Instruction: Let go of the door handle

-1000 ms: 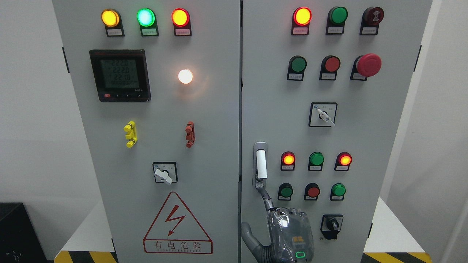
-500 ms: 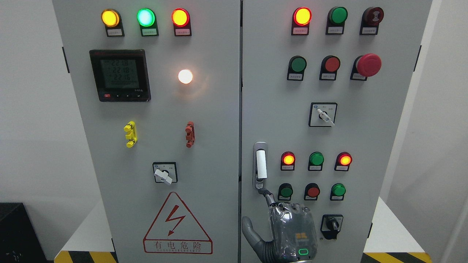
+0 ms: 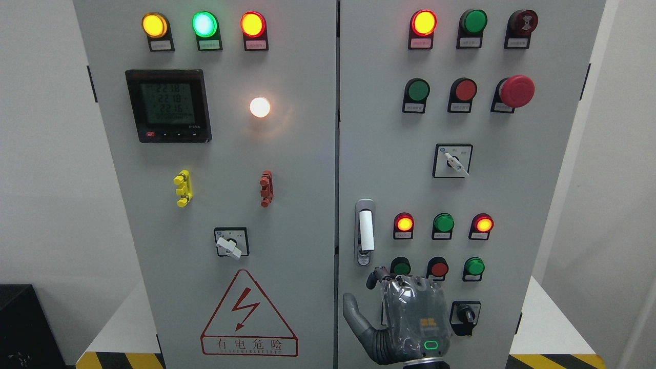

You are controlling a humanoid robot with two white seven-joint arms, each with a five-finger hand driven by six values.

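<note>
Since right hand (image 3: pixel 412 318) sits just below handle (image 3: pixel 366 230) w/ a clear gap, we judge the let-go itself as done; what remains is to bring the hand up to the handle.

Hand: back twd camera, fingers (image 3: pixel 375 277) curled in at the knuckles, thumb out to the side, nothing held. Curled index is the closest part to the handle's lower end, near but not touching. L arm not in view.

Handle: white lever, upright in its recess on right door (image 3: pixel 389 154), close to the centre seam. Door looks closed, approx flush w/ its neighbour.

To do it well: we'd move the hand up beside the handle, no sideways sweep. Green btn (image 3: pixel 401 267) & red btn (image 3: pixel 438 267) lie right above the knuckles, switch (image 3: pixel 465 316) just beside the palm. Any drift outward risks a bump. Keep fingers tucked so none catches the lever.
</note>
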